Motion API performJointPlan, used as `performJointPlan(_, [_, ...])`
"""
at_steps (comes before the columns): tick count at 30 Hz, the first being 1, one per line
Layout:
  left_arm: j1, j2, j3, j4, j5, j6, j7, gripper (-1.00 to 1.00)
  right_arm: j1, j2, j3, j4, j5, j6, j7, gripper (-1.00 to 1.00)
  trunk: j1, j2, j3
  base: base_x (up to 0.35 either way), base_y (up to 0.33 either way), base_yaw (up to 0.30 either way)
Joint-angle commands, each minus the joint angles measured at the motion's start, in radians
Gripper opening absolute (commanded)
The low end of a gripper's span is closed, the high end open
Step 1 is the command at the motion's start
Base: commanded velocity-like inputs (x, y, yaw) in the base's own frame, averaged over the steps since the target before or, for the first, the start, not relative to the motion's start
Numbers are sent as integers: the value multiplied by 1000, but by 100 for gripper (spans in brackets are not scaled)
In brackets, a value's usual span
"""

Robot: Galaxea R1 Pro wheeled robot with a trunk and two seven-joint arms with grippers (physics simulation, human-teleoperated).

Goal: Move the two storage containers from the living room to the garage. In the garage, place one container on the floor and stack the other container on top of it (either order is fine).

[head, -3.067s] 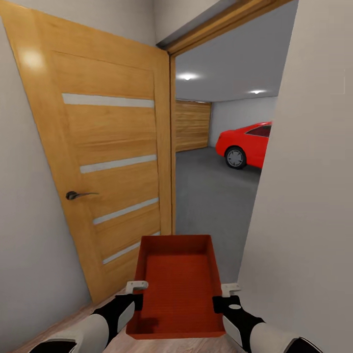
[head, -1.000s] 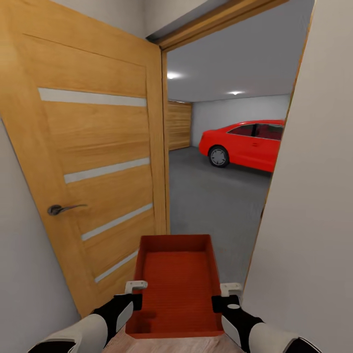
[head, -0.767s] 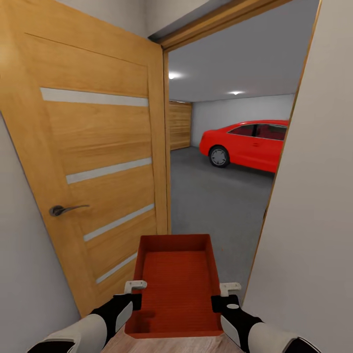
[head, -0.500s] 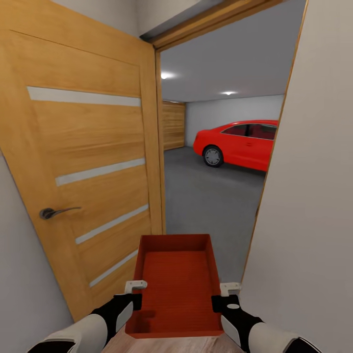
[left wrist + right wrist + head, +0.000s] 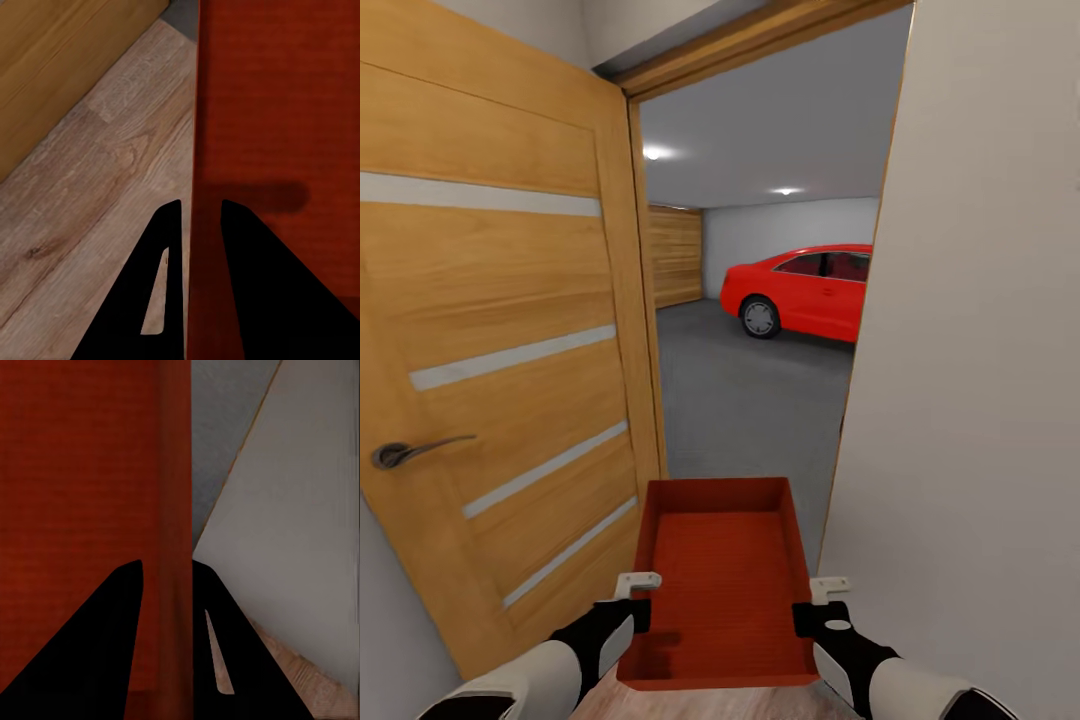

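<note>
Hanging between the two grippers, the orange-red storage container [image 5: 722,580] is sitting low and central in the head view, open side up and long axis pointing toward the doorway. The left gripper [image 5: 632,598] is pinching the container's left side wall; in the left wrist view the wall [image 5: 201,187] is passing between the two dark fingers [image 5: 161,285], one finger inside and one outside. The right gripper [image 5: 820,603] is clamping the right side wall the same way, with that wall [image 5: 174,510] running between its fingers [image 5: 97,637] in the right wrist view. Below the container, light wood-plank flooring [image 5: 82,225] is showing. A wooden door [image 5: 500,330] with pale horizontal strips and a dark lever handle [image 5: 405,452] is standing open at the left, and a white wall [image 5: 980,350] is bounding the right. Through the opening, the garage's dark grey concrete floor [image 5: 750,400] is extending to a red coupe car [image 5: 805,292], a slatted wooden door [image 5: 675,255] and a white rear wall.
</note>
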State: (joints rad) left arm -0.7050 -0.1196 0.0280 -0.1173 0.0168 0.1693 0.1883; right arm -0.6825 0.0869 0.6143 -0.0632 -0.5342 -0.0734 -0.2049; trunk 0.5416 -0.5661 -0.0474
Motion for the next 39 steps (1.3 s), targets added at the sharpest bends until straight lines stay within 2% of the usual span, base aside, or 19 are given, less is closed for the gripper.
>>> performJointPlan(1, [0, 15, -13, -5, -21, 7, 17, -100, -1, -1, -13, 17, -20, -6, -17, -100, 0, -2, -2, 0, 0, -83])
performJointPlan(7, [-1, 15, -13, -5, -21, 10, 17, -100, -1, -1, -13, 17, -20, -6, -17, -100, 0, -2, -2, 67, 109, -29])
performJointPlan(28, [-1, 15, -13, -5, -22, 8, 17, -100, -1, -1, -13, 17, -21, -6, -17, -100, 0, -2, -2, 157, 271, -2])
performJointPlan(39, [-1, 15, -13, -5, -22, 7, 17, -100, -1, -1, -13, 17, -21, -6, -17, -100, 0, -2, -2, 32, 41, -235])
